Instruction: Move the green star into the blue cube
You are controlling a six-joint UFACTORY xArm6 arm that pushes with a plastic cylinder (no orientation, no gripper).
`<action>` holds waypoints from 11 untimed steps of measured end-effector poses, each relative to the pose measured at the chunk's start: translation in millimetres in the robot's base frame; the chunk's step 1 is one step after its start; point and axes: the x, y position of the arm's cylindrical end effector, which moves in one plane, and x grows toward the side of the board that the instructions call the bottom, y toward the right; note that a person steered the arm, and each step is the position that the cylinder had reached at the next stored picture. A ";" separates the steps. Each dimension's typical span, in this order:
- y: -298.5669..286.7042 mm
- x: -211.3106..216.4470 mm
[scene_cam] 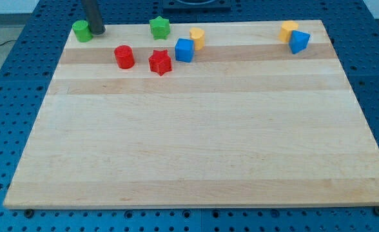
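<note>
The green star [159, 27] lies near the view's top edge of the wooden board, left of centre. The blue cube [184, 49] lies a little below and to the right of it, apart from it, touching the yellow block [197, 37] at its upper right. My tip [97, 31] stands at the board's top left, right beside the green cylinder [82, 31] and well to the left of the green star.
A red cylinder [124, 57] and a red star [160, 62] lie left of the blue cube. At the top right a yellow block [288, 29] touches a blue block [299, 42]. The wooden board [196, 142] rests on a blue pegboard table.
</note>
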 end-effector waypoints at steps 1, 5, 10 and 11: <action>17.6 6.3; 79.4 -20.9; 198.7 84.4; 193.9 84.4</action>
